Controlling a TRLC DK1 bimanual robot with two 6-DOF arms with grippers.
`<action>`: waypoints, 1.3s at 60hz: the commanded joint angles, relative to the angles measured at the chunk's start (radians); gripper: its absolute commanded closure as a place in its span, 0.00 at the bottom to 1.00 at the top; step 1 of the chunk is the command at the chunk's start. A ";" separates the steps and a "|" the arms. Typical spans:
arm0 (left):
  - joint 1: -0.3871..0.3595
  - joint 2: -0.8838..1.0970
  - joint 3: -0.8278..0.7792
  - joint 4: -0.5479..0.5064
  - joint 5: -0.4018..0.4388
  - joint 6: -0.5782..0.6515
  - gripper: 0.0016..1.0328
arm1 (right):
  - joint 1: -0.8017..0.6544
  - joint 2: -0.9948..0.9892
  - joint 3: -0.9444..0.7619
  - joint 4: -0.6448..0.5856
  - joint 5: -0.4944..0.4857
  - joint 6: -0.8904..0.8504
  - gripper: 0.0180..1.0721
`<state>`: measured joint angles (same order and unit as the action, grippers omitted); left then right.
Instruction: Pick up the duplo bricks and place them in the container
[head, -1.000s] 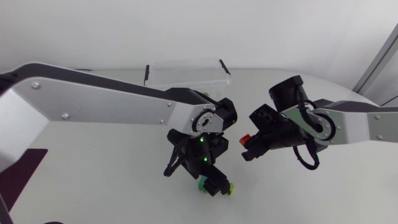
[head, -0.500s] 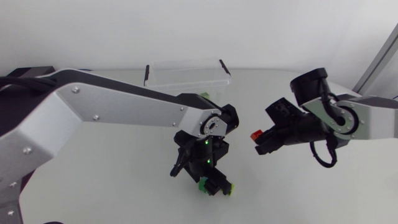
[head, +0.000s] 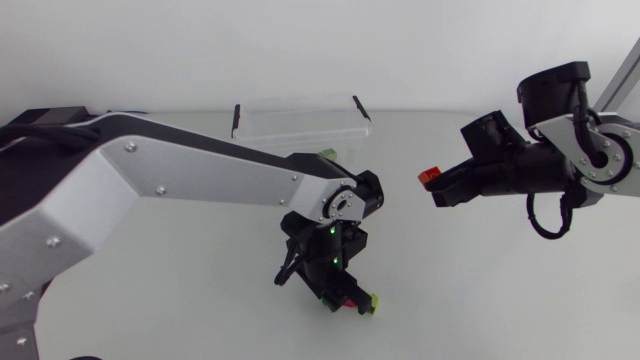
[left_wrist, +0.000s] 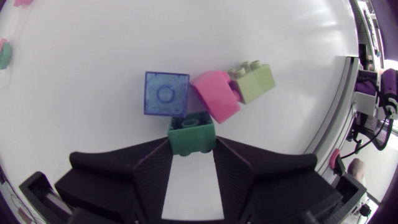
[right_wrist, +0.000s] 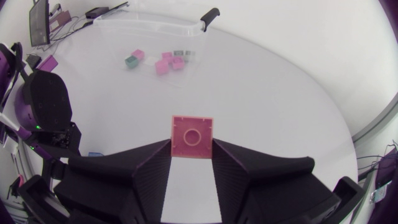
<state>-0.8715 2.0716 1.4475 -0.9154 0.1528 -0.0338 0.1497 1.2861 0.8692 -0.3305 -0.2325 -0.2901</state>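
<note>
Reaching down with left pincer (left_wrist: 191, 148) clamped on green brick (left_wrist: 191, 132); holding right pincer (right_wrist: 192, 152) up, slanted downward, gripping red brick (right_wrist: 192, 137).

You have bright, even, diffuse light across the white desk (head: 480, 280), which looks almost washed out from the head view. Shadows under the silver-grey left arm (head: 200, 185) are faint and soft-edged. Small green indicator lights (head: 330, 232) glow on its black wrist. In both wrist views the desk's edge bows strongly, and the translucent blue square brick (left_wrist: 165, 93) casts hardly any shadow.
</note>
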 joint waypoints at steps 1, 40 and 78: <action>0.017 -0.045 -0.049 -0.017 0.004 -0.009 0.87 | 0.014 -0.002 0.053 0.036 -0.004 0.023 0.70; 0.338 -0.456 -0.072 -0.025 -0.035 0.124 0.87 | 0.225 0.443 0.504 0.150 0.075 0.115 0.70; 0.465 -0.496 -0.102 0.566 -0.045 0.176 0.87 | 0.248 0.779 0.909 0.070 0.144 0.103 0.12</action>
<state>-0.4236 1.5646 1.3613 -0.3965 0.1112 0.1322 0.3920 2.0510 1.7470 -0.2405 -0.0994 -0.2016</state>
